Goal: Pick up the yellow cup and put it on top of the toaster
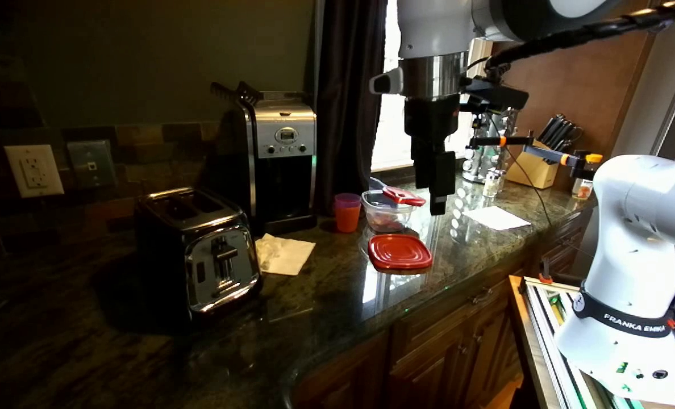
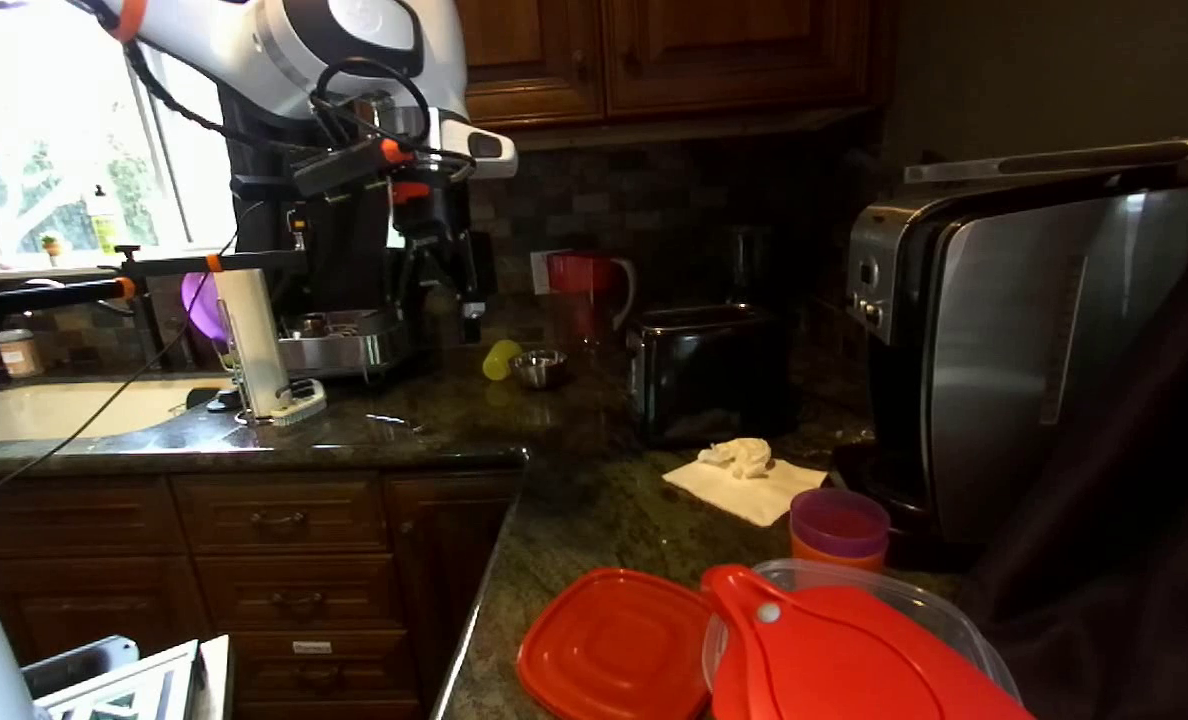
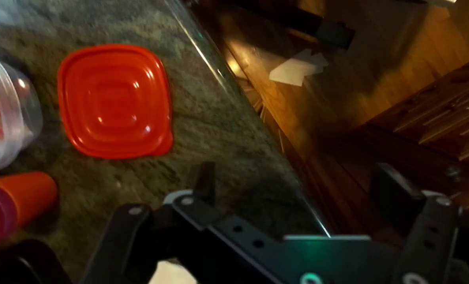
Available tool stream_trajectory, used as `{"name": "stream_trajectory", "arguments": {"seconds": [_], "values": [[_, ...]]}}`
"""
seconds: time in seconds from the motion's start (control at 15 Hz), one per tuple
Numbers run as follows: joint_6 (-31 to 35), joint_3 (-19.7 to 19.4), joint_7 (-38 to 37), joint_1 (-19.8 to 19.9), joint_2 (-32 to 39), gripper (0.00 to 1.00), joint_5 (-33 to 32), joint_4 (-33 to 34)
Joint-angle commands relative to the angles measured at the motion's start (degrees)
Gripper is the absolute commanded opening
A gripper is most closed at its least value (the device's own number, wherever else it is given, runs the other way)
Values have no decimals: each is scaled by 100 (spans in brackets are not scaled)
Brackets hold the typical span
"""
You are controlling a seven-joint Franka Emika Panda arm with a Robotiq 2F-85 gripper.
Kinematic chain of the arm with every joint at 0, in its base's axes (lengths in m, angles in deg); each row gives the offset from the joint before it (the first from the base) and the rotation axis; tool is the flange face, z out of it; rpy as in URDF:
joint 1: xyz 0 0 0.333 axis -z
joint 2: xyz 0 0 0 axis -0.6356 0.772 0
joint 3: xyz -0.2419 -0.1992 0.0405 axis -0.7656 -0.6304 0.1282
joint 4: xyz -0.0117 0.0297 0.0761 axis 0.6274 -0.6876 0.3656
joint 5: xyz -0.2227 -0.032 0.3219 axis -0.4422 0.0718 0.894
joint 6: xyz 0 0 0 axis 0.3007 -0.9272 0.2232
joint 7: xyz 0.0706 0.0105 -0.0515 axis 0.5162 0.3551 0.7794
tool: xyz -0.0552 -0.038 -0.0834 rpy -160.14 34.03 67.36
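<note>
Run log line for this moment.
gripper: open, empty | yellow cup: tilted, beside metal bowl, outside wrist view | placement on toaster: not done

The yellow cup (image 2: 501, 360), small, plain and nearer lime to my eye, lies tipped on its side on the dark, glossy worktop (image 2: 594, 490), near the bend; I can't make out which end is its mouth. The toaster (image 1: 198, 255) stands upright on the same worktop, apart from the cup. It's boxy, with a bright chrome front, a lever in the middle, two dark slots along the top, and a black side catching a faint shine.
</note>
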Motion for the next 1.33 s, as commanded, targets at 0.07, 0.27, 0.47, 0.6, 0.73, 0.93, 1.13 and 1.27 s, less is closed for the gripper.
{"name": "stream_trajectory", "arguments": {"seconds": [0.07,0.27,0.47,0.6,0.73,0.93,1.13,1.27], "values": [[1003,534,45,-581,822,100,-77,579],[1476,809,83,-755,1604,100,-184,1223],[1424,776,-17,-803,1405,100,-100,1068],[1424,758,-17,-797,1449,100,-99,1082],[1424,732,-16,-788,1385,100,-99,1053],[1567,766,-128,-752,1597,100,-229,1237],[1911,899,-128,-770,2406,100,-666,2020],[2010,982,-172,-859,3060,100,-1001,2685]]}}
